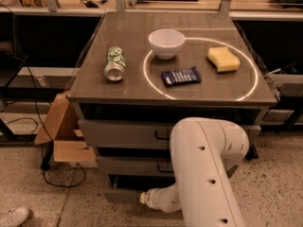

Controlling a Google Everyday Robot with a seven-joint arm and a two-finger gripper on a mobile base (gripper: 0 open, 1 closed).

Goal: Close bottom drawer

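Note:
The bottom drawer (120, 194) is the lowest of three grey drawers and stands a little way out, with a dark gap above its flat front. My white arm (206, 174) fills the lower middle of the view. Its forearm reaches left along the floor. My gripper (142, 197) is at the end of it, right at the bottom drawer's front, and its tip is in plain view. The middle drawer (128, 166) and the top drawer (123, 134) sit above it.
On the cabinet top (132, 86) lie a crushed can (114, 64), a white bowl (166, 42), a dark blue packet (181, 76) and a yellow sponge (223, 59). An open cardboard box (64, 136) and cables stand to the left. A shoe (14, 216) is at the bottom left.

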